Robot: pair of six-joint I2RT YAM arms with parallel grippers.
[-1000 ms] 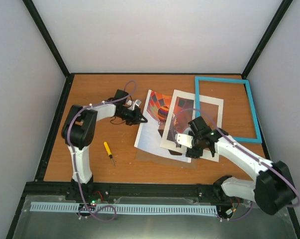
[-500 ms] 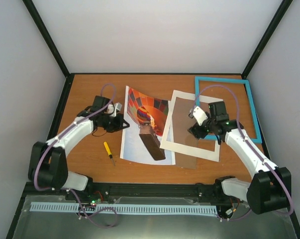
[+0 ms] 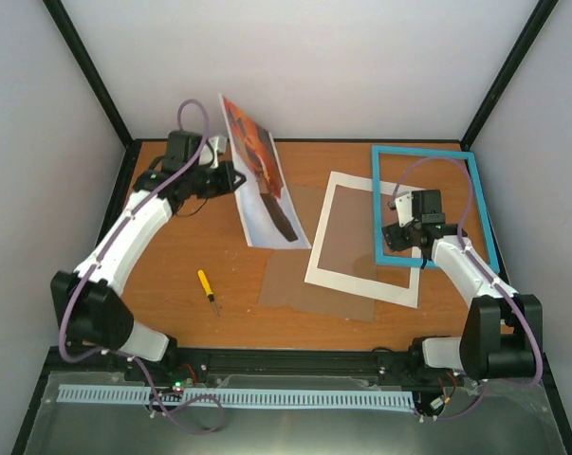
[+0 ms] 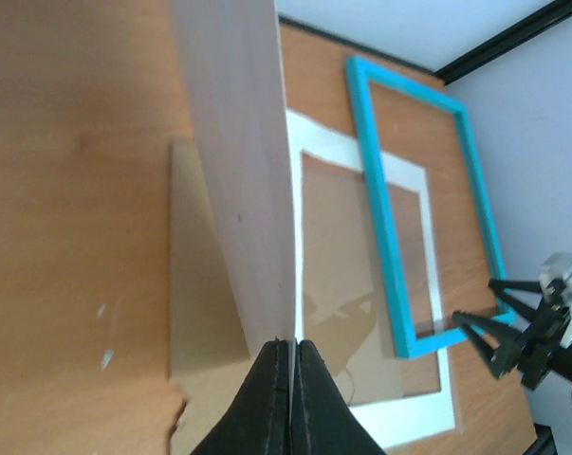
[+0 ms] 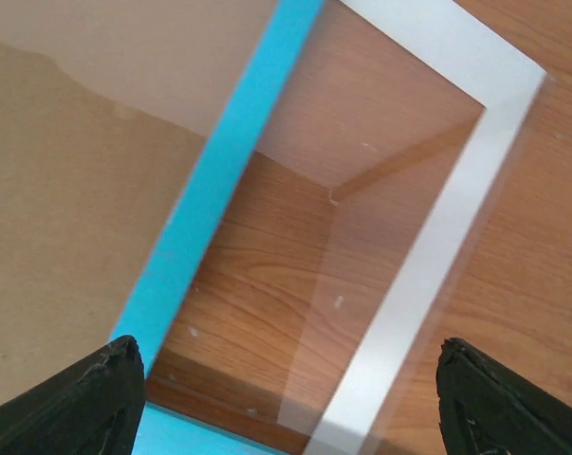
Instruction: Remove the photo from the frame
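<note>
The photo [image 3: 263, 180], a hot-air balloon print, hangs tilted above the table's back left, and my left gripper [image 3: 232, 177] is shut on its left edge. In the left wrist view the print's pale back [image 4: 233, 142] runs edge-on into the gripper [image 4: 293, 347]. The turquoise frame [image 3: 377, 204] lies flat at the back right, its near-left corner overlapping a white mat [image 3: 323, 232]. My right gripper [image 3: 396, 239] stands open over that corner. Nothing lies between its fingers [image 5: 115, 393], and the frame's blue side [image 5: 219, 209] shows below them.
A brown backing board [image 3: 304, 282] lies under the mat, near the table's middle. A yellow-handled screwdriver [image 3: 208, 289] rests at the front left. The mat's white strip [image 5: 437, 237] and bare wood show inside the frame. Black enclosure posts and pale walls ring the table.
My left arm has lifted the photo off the table and carried it back and left. My right gripper has moved from over the mat to the frame's near-left corner.
</note>
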